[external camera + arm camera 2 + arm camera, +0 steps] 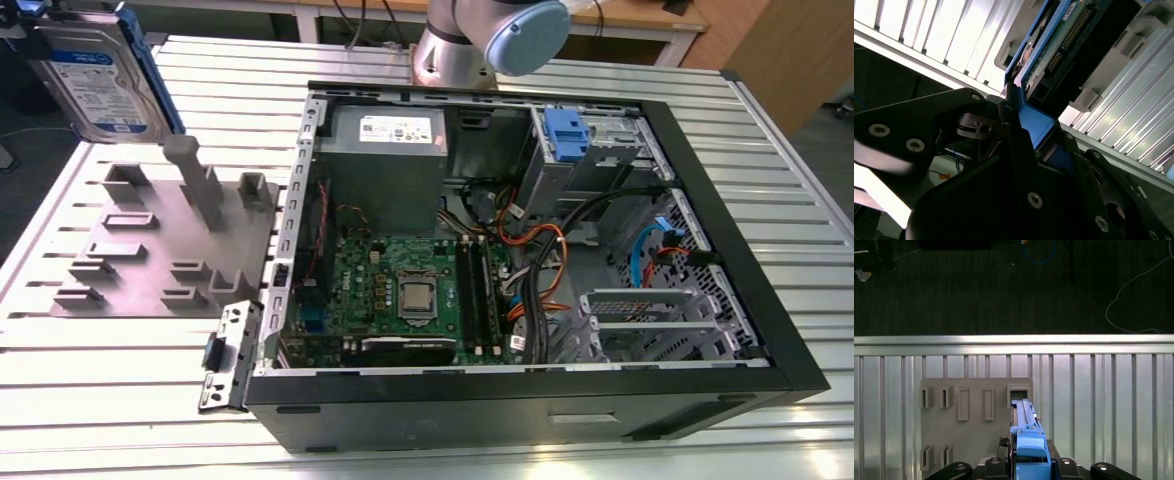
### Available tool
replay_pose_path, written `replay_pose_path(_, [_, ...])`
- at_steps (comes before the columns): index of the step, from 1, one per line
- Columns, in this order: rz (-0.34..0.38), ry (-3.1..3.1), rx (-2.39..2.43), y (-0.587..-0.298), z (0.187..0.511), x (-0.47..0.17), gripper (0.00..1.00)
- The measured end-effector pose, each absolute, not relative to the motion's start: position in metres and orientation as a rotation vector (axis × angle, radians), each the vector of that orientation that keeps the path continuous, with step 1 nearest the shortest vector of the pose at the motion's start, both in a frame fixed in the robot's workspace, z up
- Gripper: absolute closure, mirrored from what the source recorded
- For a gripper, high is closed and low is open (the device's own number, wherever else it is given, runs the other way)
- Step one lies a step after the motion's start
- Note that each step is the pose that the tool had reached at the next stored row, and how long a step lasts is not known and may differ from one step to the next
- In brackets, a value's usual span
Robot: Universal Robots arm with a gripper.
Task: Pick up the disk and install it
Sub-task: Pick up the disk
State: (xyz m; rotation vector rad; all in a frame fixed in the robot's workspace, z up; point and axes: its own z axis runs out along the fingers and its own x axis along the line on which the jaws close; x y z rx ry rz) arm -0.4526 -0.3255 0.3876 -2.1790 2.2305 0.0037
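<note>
Holds the disk [100,70] aloft at the exterior view's far left, upright with label towards the camera, above the grey fixture plate [147,240] and apart from it. Pinches it by the blue rail between black fingers [1015,140], seen in the second wrist view pressed against the blue plastic on both sides, with the connector edge running away towards the slatted bench [929,35]. Reaches out from the silver arm [461,50] column at the bench's far edge, behind the open computer case [747,250], with a blue-capped joint beside it. Points the wrist straight down in the first wrist view, onto the plate's slots and the bench slats, with the blue rail edge-on over the plate beside a square slot. Keeps well apart from the blue tab [567,135] inside the case
</note>
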Motion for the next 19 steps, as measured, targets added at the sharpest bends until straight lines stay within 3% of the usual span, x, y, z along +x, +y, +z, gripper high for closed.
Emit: replay_pose_path(19, [0.004, 2.230, -2.179, -0.3255, 0.3942, -0.4526, 0.64])
